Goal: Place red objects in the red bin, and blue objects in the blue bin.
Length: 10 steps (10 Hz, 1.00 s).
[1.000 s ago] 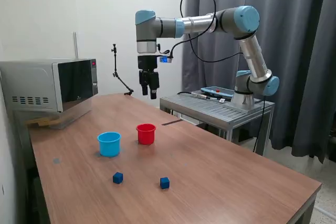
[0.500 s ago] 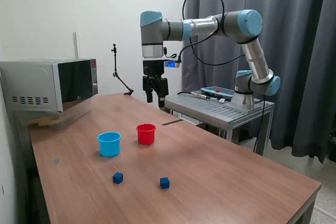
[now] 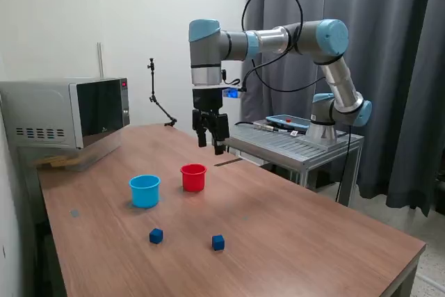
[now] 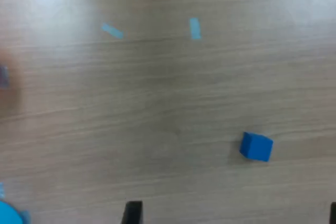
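Observation:
Two small dark blue cubes lie on the wooden table [image 3: 292,234], one [image 3: 156,236] toward the exterior view's left and one [image 3: 218,242] to its right. One blue cube [image 4: 256,146] shows in the wrist view. The red cup [image 3: 193,177] and the light blue cup [image 3: 144,190] stand upright side by side behind the cubes. An edge of the light blue cup [image 4: 8,216] shows in the wrist view. No red cubes are visible. My gripper [image 3: 211,142] hangs in the air in front of the red cup and higher than it, open and empty, and in the wrist view [image 4: 232,216] its fingertips [image 4: 132,212] stand far apart.
A microwave [image 3: 69,113] stands at the table's back left in the exterior view. A metal side table [image 3: 292,145] bearing the arm's base and a pendant [image 3: 288,122] stands behind the wooden table. A thin black stand [image 3: 156,99] rises at the back. Blue tape marks [image 4: 195,28] lie on the wood.
My gripper has moved toward the exterior view's right and a little lower, staying empty. The cups and cubes have not moved.

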Motion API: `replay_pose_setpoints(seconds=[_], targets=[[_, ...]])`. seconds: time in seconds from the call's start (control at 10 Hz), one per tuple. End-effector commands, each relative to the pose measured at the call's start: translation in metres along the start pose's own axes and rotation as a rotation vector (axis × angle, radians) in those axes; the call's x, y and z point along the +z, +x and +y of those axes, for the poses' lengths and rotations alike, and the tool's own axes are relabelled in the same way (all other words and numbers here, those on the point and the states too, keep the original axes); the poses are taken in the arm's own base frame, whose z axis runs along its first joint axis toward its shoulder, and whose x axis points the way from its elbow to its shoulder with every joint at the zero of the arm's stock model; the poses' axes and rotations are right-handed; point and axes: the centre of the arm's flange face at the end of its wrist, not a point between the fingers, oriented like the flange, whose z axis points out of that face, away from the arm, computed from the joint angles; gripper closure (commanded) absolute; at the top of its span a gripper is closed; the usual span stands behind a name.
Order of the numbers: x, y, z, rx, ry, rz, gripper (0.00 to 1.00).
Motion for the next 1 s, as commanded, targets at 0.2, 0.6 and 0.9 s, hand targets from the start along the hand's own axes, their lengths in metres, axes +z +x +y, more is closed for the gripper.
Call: replay_pose_setpoints(seconds=[0.2, 0.6, 0.9], targets=[[0.026, 0.042, 0.009, 0.013, -0.002, 0.003, 0.00], [0.061, 0.058, 0.017, 0.070, 0.015, 0.002, 0.00], [0.091, 0.077, 0.020, 0.094, 0.036, -0.006, 0.00]])
